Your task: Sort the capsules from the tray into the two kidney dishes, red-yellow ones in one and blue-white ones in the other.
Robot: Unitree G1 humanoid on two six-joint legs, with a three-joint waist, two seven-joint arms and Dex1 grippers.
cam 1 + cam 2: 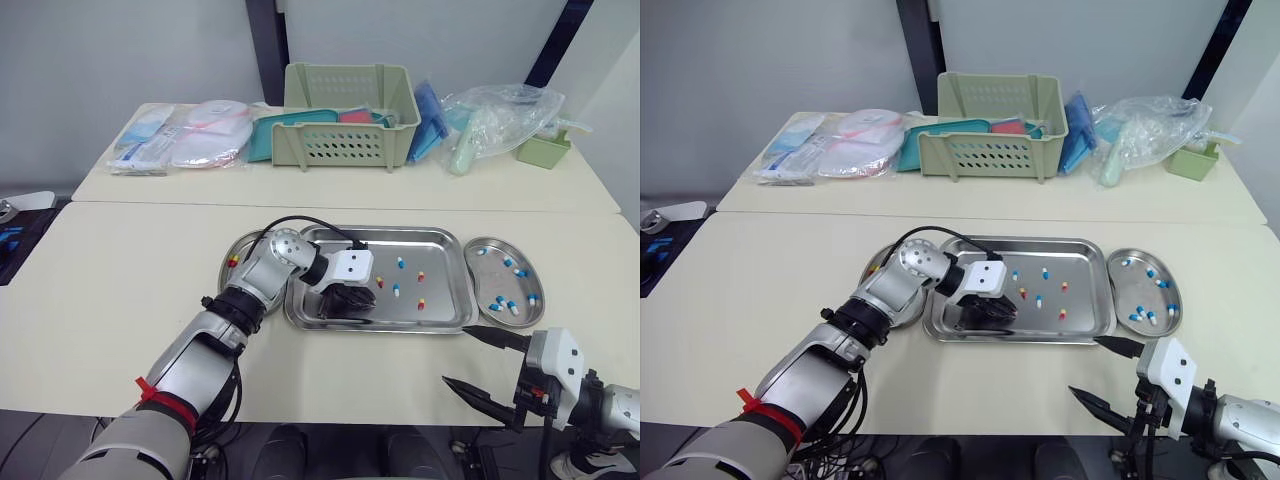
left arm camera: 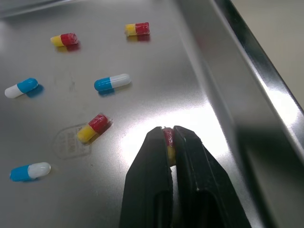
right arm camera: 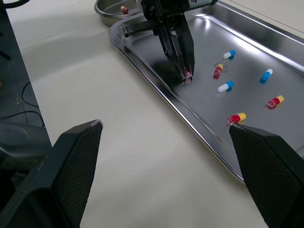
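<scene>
Since the left kidney dish held a red-yellow one, the left gripper pinched a red-yellow capsule by the tray's front edge (right gripper hung spread wide)

front of shiny rectangular steel tray: bare cream tabletop, loads of room
tray edge: raised all round
behind tray: pale green slotted plastic basket, well back
</scene>
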